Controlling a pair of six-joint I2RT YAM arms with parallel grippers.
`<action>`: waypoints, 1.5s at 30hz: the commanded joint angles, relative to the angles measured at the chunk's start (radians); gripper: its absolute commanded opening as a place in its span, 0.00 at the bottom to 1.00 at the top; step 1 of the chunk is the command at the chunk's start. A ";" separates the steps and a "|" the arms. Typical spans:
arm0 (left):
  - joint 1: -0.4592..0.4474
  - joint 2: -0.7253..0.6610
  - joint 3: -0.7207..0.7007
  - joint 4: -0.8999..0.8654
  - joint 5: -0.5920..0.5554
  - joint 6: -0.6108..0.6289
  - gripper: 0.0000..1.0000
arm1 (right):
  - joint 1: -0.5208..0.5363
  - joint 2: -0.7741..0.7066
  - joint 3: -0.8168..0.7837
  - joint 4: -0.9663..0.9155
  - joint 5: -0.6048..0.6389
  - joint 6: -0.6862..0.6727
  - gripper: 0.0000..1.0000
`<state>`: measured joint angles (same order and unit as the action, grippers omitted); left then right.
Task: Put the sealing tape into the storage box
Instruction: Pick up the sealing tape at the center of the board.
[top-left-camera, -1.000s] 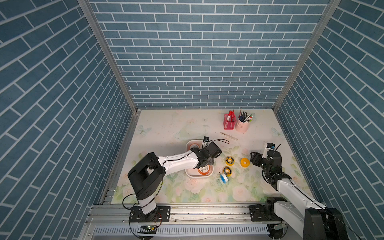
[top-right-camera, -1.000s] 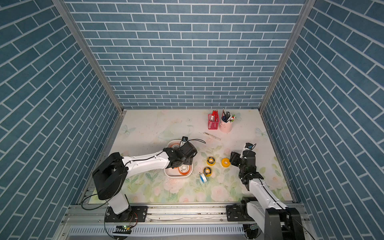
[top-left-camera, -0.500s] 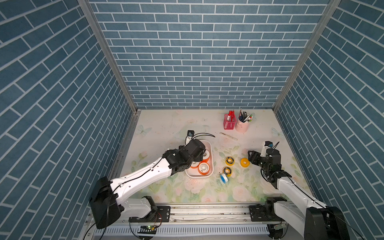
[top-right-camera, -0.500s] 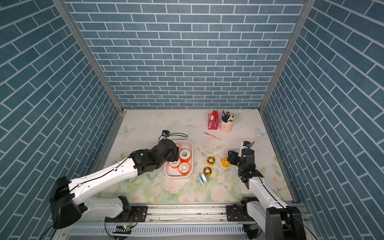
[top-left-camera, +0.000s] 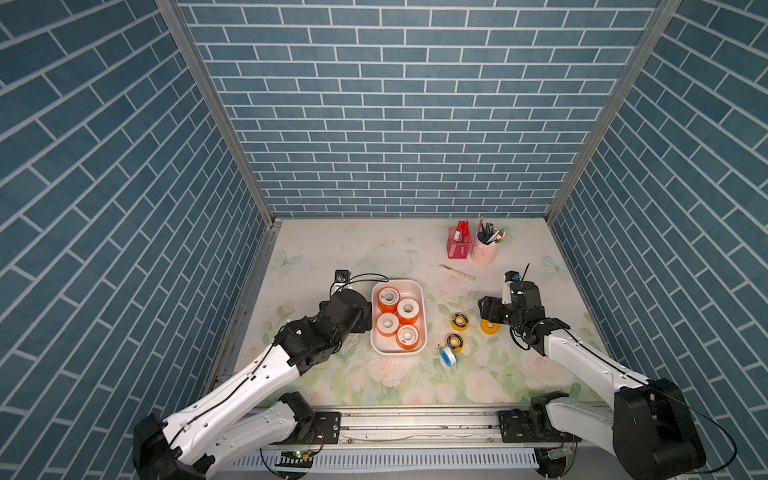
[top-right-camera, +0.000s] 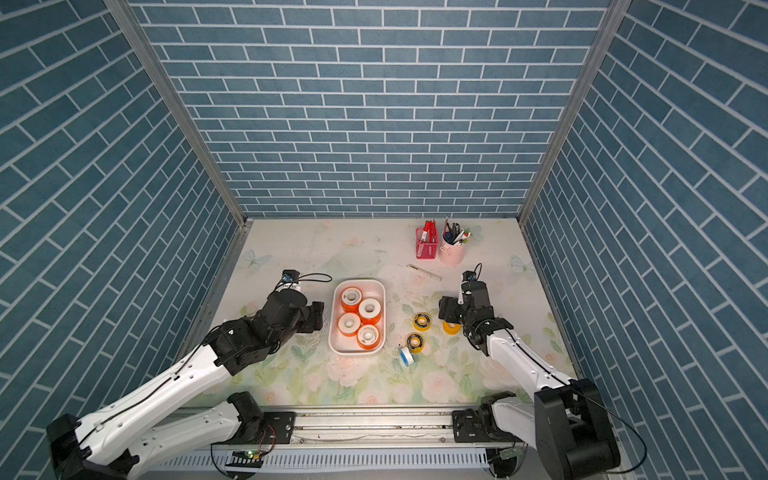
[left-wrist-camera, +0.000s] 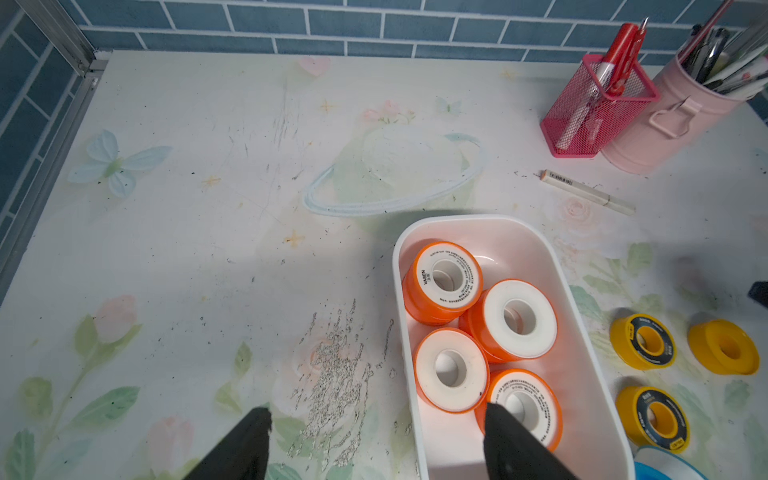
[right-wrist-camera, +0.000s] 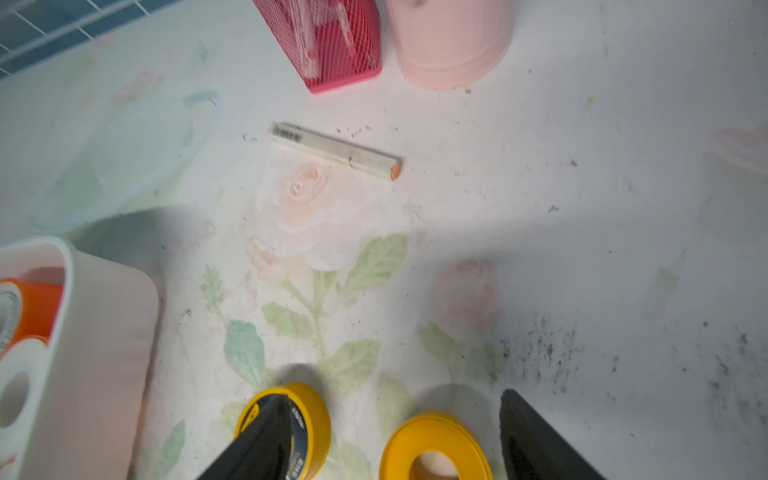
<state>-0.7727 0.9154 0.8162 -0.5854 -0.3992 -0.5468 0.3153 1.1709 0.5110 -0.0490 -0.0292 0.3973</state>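
Four orange spools (top-left-camera: 407, 310) sit in the box (top-left-camera: 397, 282); four wait on the table (top-left-camera: 332, 249) beside it, three yellow and one blue spool (top-left-camera: 448, 354). Our right gripper (right-wrist-camera: 395, 397) hangs spread over the plain yellow spool (right-wrist-camera: 436, 446), but one finger (right-wrist-camera: 266, 440) overlaps its labelled neighbour (right-wrist-camera: 316, 415). Close carelessly and we nudge that away. Our left gripper (left-wrist-camera: 374, 409), jaws apart and empty, sits just beside the box; a bump could shift it. Far back, the basket (top-left-camera: 458, 245) and cup (top-left-camera: 484, 253) hold pens.

VASEN on the orange sealing tape spool (left-wrist-camera: 442, 282) label, other print too small to read
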 joint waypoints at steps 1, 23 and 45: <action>0.006 0.001 -0.014 0.007 0.002 0.019 0.84 | 0.019 0.036 0.009 -0.067 0.067 -0.035 0.80; 0.007 0.000 -0.019 0.003 0.002 0.016 0.85 | 0.074 0.179 0.008 -0.092 0.083 -0.002 0.79; 0.007 0.013 -0.021 0.004 0.005 0.016 0.85 | 0.130 0.194 0.029 -0.137 0.133 0.002 0.61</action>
<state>-0.7715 0.9264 0.8104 -0.5785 -0.3954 -0.5415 0.4301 1.3609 0.5316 -0.1200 0.1020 0.3882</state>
